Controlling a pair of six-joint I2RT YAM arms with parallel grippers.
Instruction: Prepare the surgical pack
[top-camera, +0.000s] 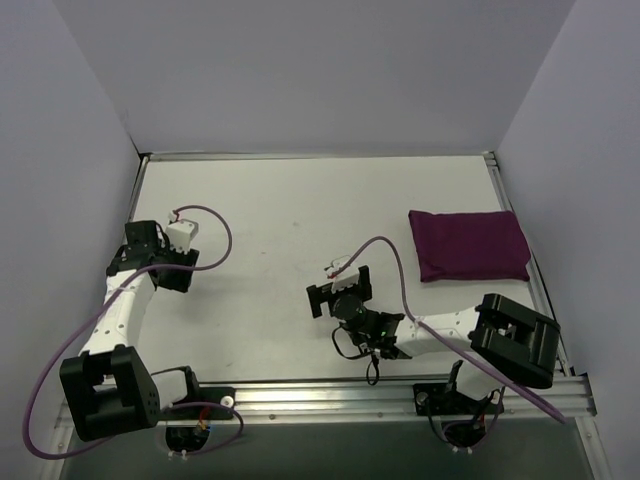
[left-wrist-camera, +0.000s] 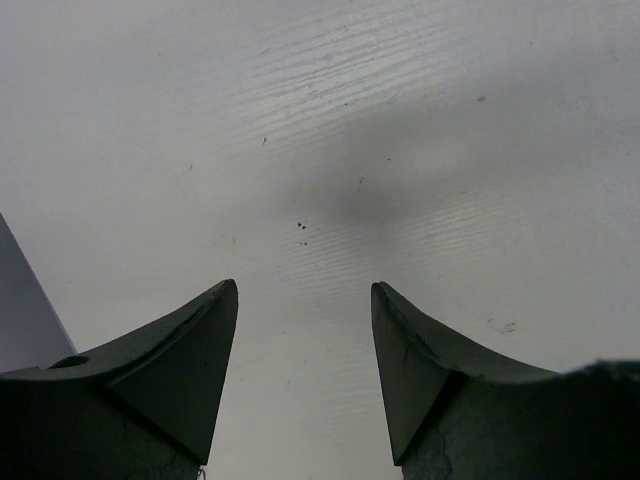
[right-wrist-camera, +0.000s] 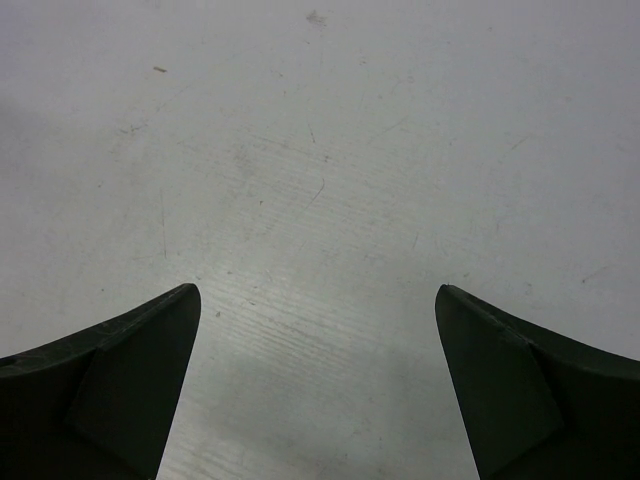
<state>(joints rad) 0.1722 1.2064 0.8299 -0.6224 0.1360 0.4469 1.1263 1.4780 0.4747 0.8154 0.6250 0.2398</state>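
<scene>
Top external view: a white table (top-camera: 270, 200) with pale walls on three sides and a metal rail (top-camera: 330, 395) along its near edge, where two robot arms are bolted. A dark purple cloth (top-camera: 468, 245), folded into a plump rectangle, lies flat at the right side of the table, towards the back, close to the right edge. Nothing rests on it and neither arm touches it.

The left arm (top-camera: 118, 320) reaches up along the left edge of the table, its wrist near the left wall, well apart from the cloth. The right arm (top-camera: 450, 325) bends leftwards across the front of the table, so its wrist sits near the middle, to the left of the cloth and nearer the front.

Left wrist view: the left gripper (left-wrist-camera: 305, 287) looks down at bare white tabletop. Its two dark fingers stand apart with only table surface between them, so it is released and holds nothing.

Right wrist view: the right gripper (right-wrist-camera: 317, 290) also faces bare, lightly scratched tabletop. Its fingers are spread very wide, one at each lower corner of the picture, with nothing between them
</scene>
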